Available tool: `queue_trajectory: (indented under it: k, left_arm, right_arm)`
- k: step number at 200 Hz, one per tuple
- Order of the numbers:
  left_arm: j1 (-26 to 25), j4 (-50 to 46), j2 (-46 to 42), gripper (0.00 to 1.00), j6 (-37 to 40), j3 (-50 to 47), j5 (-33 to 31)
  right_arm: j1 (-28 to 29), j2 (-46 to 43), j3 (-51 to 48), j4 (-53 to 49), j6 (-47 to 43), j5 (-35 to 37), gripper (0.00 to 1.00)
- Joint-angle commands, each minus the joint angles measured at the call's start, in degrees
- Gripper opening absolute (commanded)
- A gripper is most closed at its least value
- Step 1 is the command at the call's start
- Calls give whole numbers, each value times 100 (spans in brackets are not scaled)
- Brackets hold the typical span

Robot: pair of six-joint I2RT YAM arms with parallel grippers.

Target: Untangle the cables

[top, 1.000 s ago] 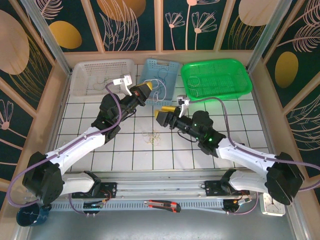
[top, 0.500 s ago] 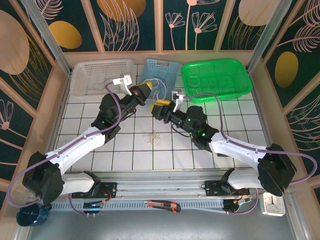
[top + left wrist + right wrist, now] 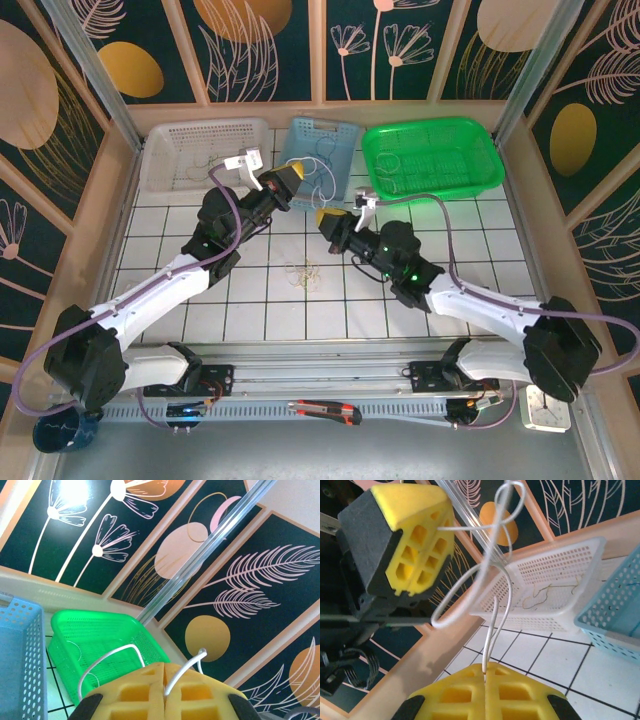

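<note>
Above the tiled counter (image 3: 150,238), a white cable (image 3: 185,671) is gripped by the fully closed left fingers (image 3: 132,692) and right fingers (image 3: 455,696).
It is strung upward in loose loops from the right fingers toward the left fingers; the other cables (image 3: 302,274) are seen tangled on the counter below, apart from both.

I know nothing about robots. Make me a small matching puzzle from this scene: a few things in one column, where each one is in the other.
Things
1. white basket
2. green basket
3. small tangle of cables
4. white cable

Places
A. pinched between the left hand and the right hand
B. left end of the basket row
C. lying loose on the tiled table
D. right end of the basket row

Pairs: 1-B, 2-D, 3-C, 4-A
</note>
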Motion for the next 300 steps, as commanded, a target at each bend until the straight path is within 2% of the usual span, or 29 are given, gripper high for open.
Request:
queue_trajectory:
  k: [1, 57, 107, 145, 169, 212, 300]
  left_arm:
    - [27, -8, -141, 0, 27, 185, -132]
    - [32, -63, -168, 0, 127, 99, -209]
    - [31, 14, -89, 0, 239, -191, -45]
    - [30, 121, -23, 0, 454, -443, 249]
    - [29, 231, 48, 0, 603, -618, 539]
    - [35, 258, 87, 0, 884, -974, 687]
    - [31, 338, 376, 0, 996, -1314, 633]
  right_arm:
    - [-144, -476, -379, -48, 151, 285, 0]
    - [-844, -1772, -915, -712, 433, 613, 0]
    - [-1686, -2454, -319, -1518, 409, 537, 0]
    - [-2157, -2229, 445, -1696, 348, 358, 0]
    - [-2386, -1853, 948, -1682, 403, -137, 0]
    - [-2645, -1278, 1661, -1623, 442, -493, 0]
    - [-3287, -769, 2052, -1098, 1036, -1128, 0]
